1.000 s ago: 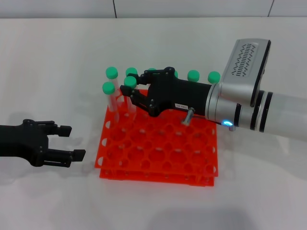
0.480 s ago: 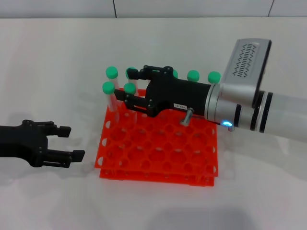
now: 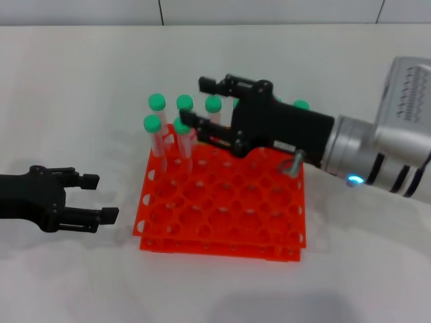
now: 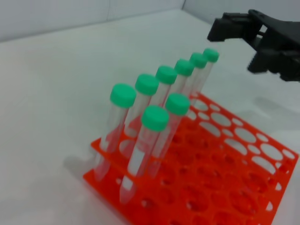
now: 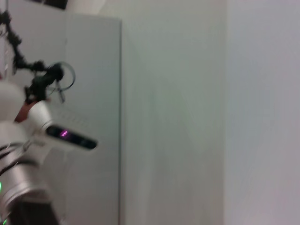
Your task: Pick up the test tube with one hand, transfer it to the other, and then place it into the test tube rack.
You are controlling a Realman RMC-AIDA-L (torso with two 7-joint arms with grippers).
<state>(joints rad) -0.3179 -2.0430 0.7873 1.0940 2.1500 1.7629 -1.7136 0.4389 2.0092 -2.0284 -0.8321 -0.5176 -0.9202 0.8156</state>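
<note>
Left gripper (image 3: 94, 196): we found it low over the table (image 3: 81, 81), well left of the rack (image 3: 222, 215), tilted downward and pointing right. Its two fingers stood apart with nothing between them.

Rack: orange-red, two tiers, grid of round holes, on the table at centre. We counted eight green-capped tubes in it in the left wrist view, six in the far row and two in the next row, all at the rack's far left part and leaning slightly. The tube (image 3: 182, 145) (image 4: 143, 150) nearest the front stood in the second row, seated in a hole, free of both grippers.

Right gripper (image 3: 199, 102) (image 4: 234, 28): we recorded it above the far edge of the rack, reaching in from the right, wrist level. Its fingers were partly open and empty, just beside the tube caps, touching none that we could see. The arm hid part of the far row from the head view.
</note>
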